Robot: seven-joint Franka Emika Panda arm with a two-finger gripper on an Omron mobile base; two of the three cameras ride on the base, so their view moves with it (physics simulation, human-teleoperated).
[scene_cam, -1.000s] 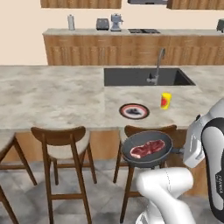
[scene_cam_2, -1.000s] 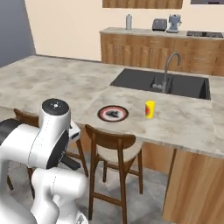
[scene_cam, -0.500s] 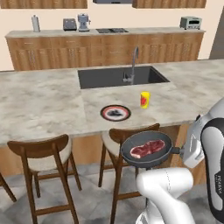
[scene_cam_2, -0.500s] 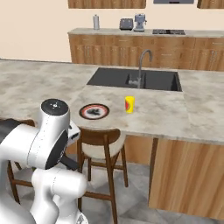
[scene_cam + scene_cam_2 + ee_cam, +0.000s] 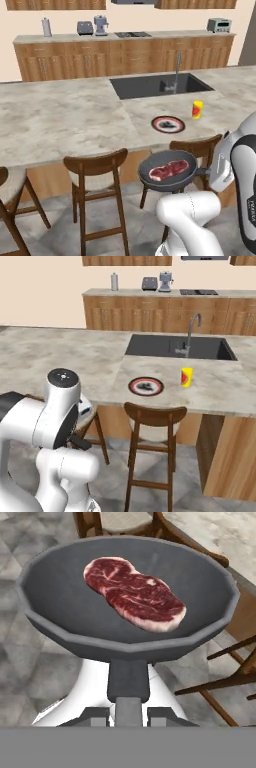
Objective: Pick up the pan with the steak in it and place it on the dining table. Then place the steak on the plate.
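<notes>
Clamping the pan's handle [image 5: 128, 682] between its two fingertips, the claw [image 5: 129, 716] is drawn in narrow and holds the pan [image 5: 167, 172] in the air, level, out in front of the dining table [image 5: 65, 120] and lower than its stone top. Inside the pan lies the steak [image 5: 168, 170], flat on the bottom and a little off centre, its pale fat edge turned toward the handle side in the hand view. Below and behind the pan stand wooden stools [image 5: 97, 192], tucked against the table's near side. On the table top, just beyond the pan, sits the plate [image 5: 168, 124] with a small dark bit in its middle, close to the table's front edge. A yellow cup [image 5: 197, 109] stands beside the plate, toward the sink [image 5: 159, 85], which is set into the table farther back, with a tap [image 5: 177, 67] rising at its rim.
</notes>
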